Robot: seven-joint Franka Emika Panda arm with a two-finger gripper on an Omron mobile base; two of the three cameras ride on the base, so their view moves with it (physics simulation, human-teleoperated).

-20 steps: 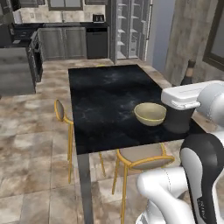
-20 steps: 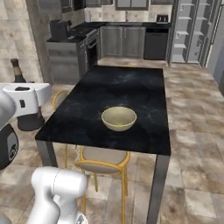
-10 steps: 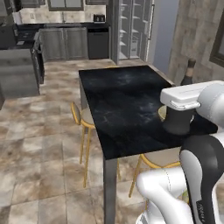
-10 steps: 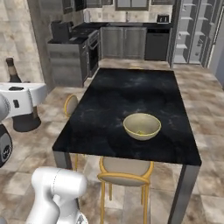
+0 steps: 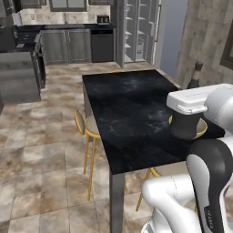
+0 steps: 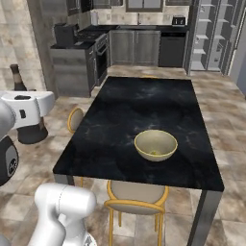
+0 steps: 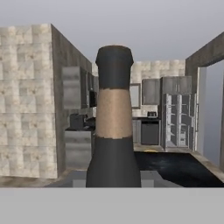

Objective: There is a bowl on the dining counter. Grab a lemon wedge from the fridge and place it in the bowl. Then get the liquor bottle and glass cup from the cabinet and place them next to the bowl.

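Note:
My gripper (image 5: 193, 91) is shut on the liquor bottle (image 5: 196, 75), whose dark neck rises above the white hand at the right. In the right base view the liquor bottle (image 6: 18, 79) stands over the hand at the far left, left of the counter's edge. The hand view has the bottle neck (image 7: 113, 122) with its brownish band close up. The pale bowl (image 6: 155, 144) sits near the front of the dining counter (image 6: 125, 120), with the small lemon wedge (image 6: 153, 153) inside. In the left base view the bottle hides most of the bowl (image 5: 200, 129).
Yellow-legged stools stand at the counter's left side (image 5: 88, 125) and at its near end (image 6: 137, 197). The fridge (image 5: 136, 32) stands open at the back, white shelves showing. Grey kitchen cupboards and a stove (image 6: 77, 57) line the far left.
The base has driven, so both base views have shifted: the counter and bowl now sit further right and closer. The bottle stays in the gripper.

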